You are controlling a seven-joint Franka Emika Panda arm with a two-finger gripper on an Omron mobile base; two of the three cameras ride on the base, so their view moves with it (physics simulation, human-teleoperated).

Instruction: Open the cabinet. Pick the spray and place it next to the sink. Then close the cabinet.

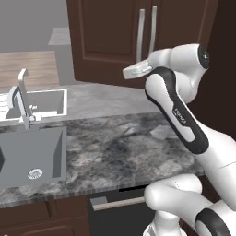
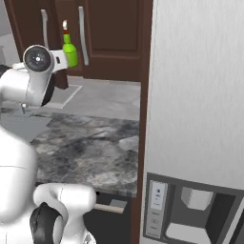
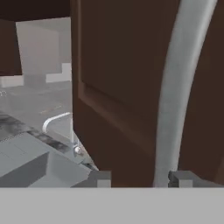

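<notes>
Silver bar handle (image 3: 175,87) sits right between the finger tips of my tool (image 3: 140,178) in the hand view. The tool is spread apart and straddling the bar, which is nearer one tip than the other. I'd nudge sideways to centre it, pinch down, then pull along the door's swing, not straight back, so the bar doesn't slip out.

The left door of the dark wooden cabinet (image 1: 110,37) is already partly open, the right one shut, so opening is the job right now.

The spray (image 2: 70,50) shows in the right base view as a green bottle inside the cabinet, through the gap of the opened left door, just beside the hand.

The grey sink (image 1: 27,152) and its chrome tap (image 1: 20,99) are off at the left end of the marble bench (image 1: 120,147), well apart from the cabinet, and there's bare bench beside the basin.

Watch-outs: my own elbow is crowding the door front, and the tall fridge panel (image 2: 195,95) walls off the right side.
</notes>
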